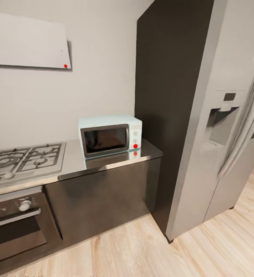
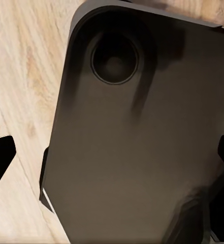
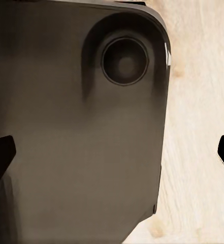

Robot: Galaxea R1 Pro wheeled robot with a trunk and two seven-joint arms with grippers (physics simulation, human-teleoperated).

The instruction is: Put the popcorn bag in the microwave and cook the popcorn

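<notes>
Robot looking at the microwave, with the job hardly started

The microwave (image 1: 110, 135) is sitting on the table (image 1: 103, 163) by the fridge (image 1: 203, 127), its door shut. No popcorn bag is near it. The left pincer (image 2: 112, 157) and right pincer (image 3: 112, 155) are hanging open over the robot's base (image 2: 132, 152), holding nothing.

The table (image 1: 103, 163) is a reflective brushed-steel top over dark cabinet fronts, running along the wall and ending against a tall dark panel beside the grey fridge. On it, near that end, stands the microwave (image 1: 109, 134), pale mint-blue with a dark glass door shut and white knobs at its right, mirrored in the steel. Further along, a gas hob (image 1: 25, 158) is set into the top. Below, the wooden floor (image 1: 150, 250) is pale plank.
</notes>
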